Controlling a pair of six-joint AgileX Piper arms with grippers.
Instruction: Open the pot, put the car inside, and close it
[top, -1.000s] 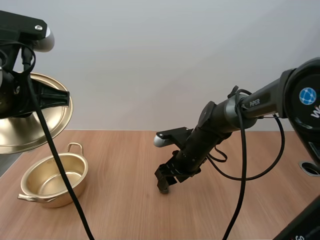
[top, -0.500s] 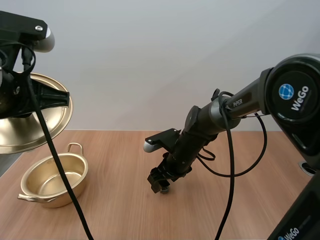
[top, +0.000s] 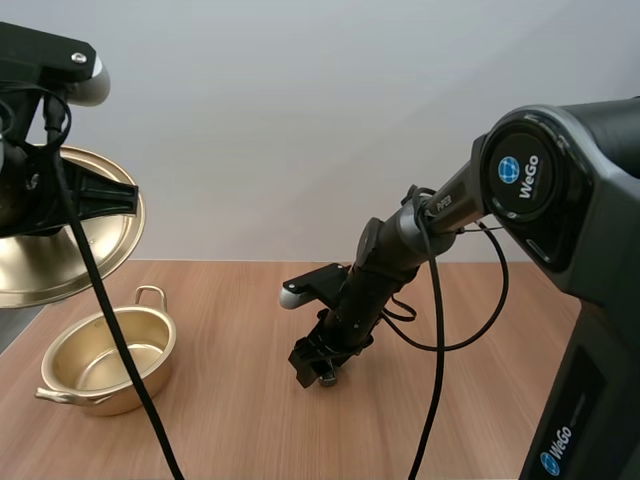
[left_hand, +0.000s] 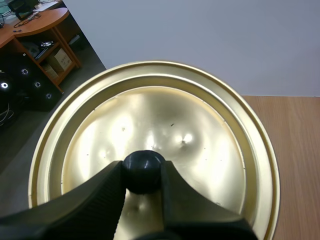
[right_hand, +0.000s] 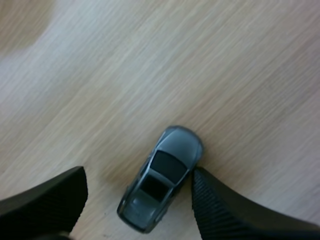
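A golden pot stands open at the table's left, with nothing inside. Above it my left gripper is shut on the black knob of the golden lid, holding the lid up and tilted in the air. A small grey toy car lies on the wooden table, between the fingers of my right gripper. That gripper is open and low over the table at the middle, one finger touching the car's side.
The wooden table stretches bare between the pot and the right gripper. My right arm slants down from the right across the table's middle.
My right gripper has come down to the table, over the car. The left arm and the lid have stayed still.
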